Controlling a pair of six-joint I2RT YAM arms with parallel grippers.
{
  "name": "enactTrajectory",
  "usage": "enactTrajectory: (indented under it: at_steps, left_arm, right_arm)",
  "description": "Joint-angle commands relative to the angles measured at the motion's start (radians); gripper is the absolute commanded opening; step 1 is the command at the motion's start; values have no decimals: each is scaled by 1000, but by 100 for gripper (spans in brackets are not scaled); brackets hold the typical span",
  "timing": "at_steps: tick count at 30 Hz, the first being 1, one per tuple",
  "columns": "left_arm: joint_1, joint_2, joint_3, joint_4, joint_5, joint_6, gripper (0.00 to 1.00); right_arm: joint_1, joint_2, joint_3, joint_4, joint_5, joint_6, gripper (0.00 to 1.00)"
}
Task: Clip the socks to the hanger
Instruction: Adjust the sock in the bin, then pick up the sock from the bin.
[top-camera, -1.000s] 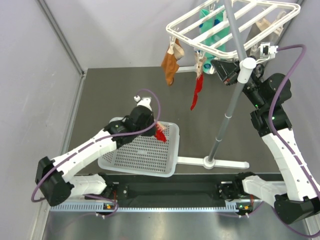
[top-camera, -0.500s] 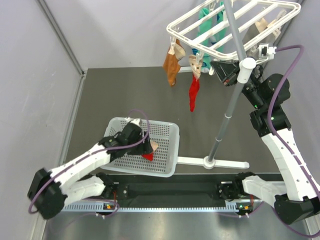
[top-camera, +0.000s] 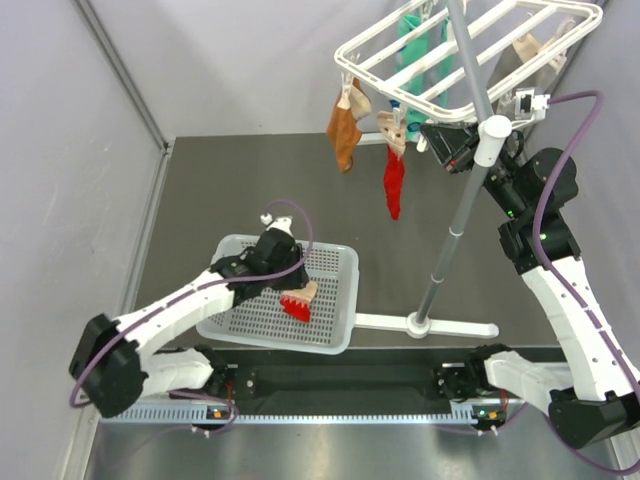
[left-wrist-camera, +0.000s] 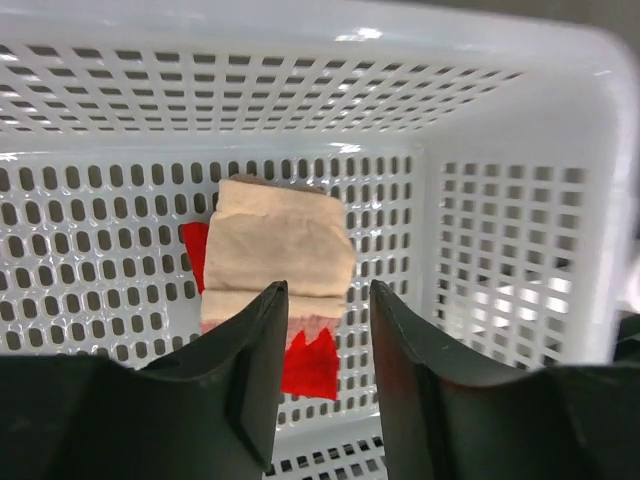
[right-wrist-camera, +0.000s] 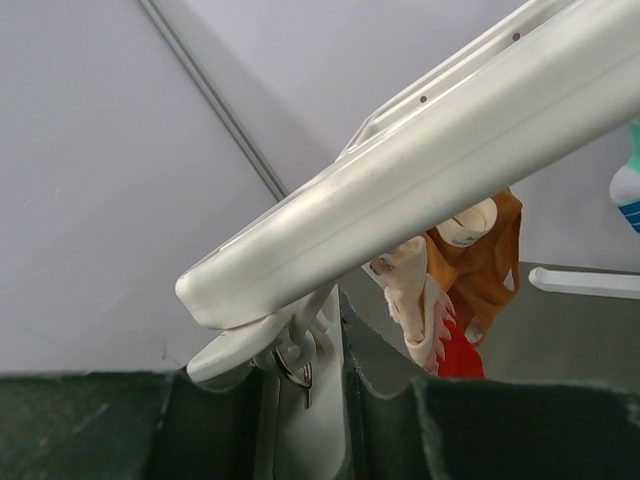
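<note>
A red sock with a tan toe (left-wrist-camera: 280, 255) lies folded on the floor of the white perforated basket (left-wrist-camera: 520, 250); it also shows in the top view (top-camera: 297, 302). My left gripper (left-wrist-camera: 325, 330) is open and empty just above the sock's near end, seen from above inside the basket (top-camera: 288, 283). The white hanger frame (top-camera: 470, 50) stands on a grey pole (top-camera: 458, 210). Another red sock (top-camera: 394, 185) and the mint-green socks (top-camera: 420, 45) hang from it. My right gripper (right-wrist-camera: 310, 420) is shut on a white clip (right-wrist-camera: 305, 400) under the frame's corner (right-wrist-camera: 450, 170).
An orange-brown sock (top-camera: 343, 135) and a beige sock (top-camera: 527, 48) also hang from the frame. The pole's white foot (top-camera: 440, 325) lies right of the basket (top-camera: 340, 330). Grey walls close in on the left and behind.
My left gripper went down from the basket's far rim with the red sock, let it go on the basket floor and is now closing over it. The hanging red sock swung slightly.
</note>
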Motion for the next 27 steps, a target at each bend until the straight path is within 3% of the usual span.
enactTrajectory:
  at_steps: [1, 6, 9, 16, 18, 19, 27]
  left_arm:
    - [3, 80, 26, 23, 13, 65, 43]
    - [3, 198, 8, 57, 13, 45, 57]
    - [2, 243, -6, 83, 22, 44, 58]
    - [2, 285, -29, 120, 22, 71, 33]
    - [2, 288, -28, 118, 23, 76, 5]
    - [2, 283, -28, 117, 20, 75, 0]
    - [2, 50, -15, 129, 98, 114, 0]
  right_arm:
    - [7, -4, 8, -19, 9, -18, 0]
    - [7, 0, 12, -21, 5, -19, 0]
    - [7, 3, 8, -19, 2, -18, 0]
    - [9, 2, 5, -23, 2, -19, 0]
    - [7, 2, 5, -24, 3, -21, 0]
    - [7, 2, 5, -23, 3, -21, 0]
    - [7, 0, 6, -23, -1, -21, 0]
